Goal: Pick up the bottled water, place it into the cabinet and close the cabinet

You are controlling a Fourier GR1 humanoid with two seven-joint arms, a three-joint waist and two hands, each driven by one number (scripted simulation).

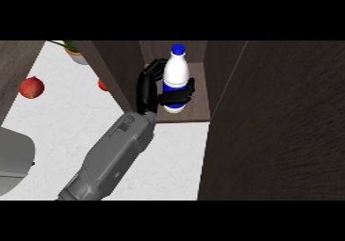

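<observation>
Bottled water (176, 77) upright inside the open cabinet (200, 110), base just above the shelf, long axis running 12 to 6. Left hand (149, 87) clasps it from 9 o'clock, fingers wrapped round the body. Right hand not visible. Next, I'd guess: keep hold, carry it slightly toward 11.

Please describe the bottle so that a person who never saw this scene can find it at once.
Find the dark wooden cabinet at the right of the white counter. In its open compartment, a black hand holds the bottle. It is the only white thing with a blue cap; the round things nearby are red.
</observation>
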